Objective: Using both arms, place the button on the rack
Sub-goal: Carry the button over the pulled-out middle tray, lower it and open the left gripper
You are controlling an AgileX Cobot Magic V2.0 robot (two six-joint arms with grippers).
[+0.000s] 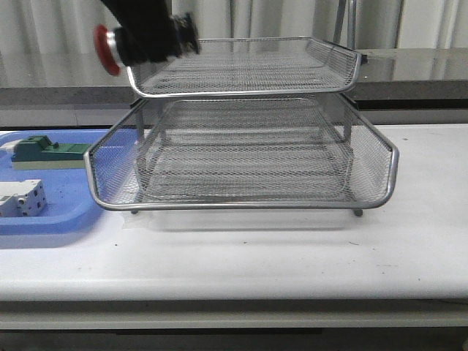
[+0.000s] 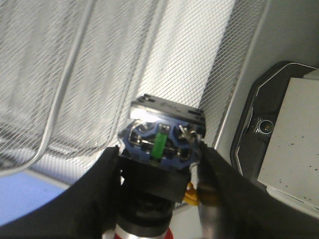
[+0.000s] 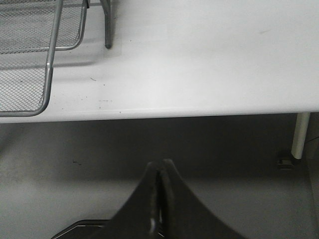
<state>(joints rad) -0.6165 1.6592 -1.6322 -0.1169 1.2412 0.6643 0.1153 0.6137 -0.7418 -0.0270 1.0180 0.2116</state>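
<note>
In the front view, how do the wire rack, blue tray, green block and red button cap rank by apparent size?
1. Silver wire-mesh rack.
2. Flat blue plastic tray, partly cut off at the frame edge.
3. Green block.
4. Round red button cap, held in the left claw.

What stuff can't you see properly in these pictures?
- Front view: the left end effector blocks part of the button; its red cap, silver collar and black back end show, blurred.
- Front view: the blue tray is cut off by the left edge.
- Right wrist view: the right end effector is cut off at the bottom.
</note>
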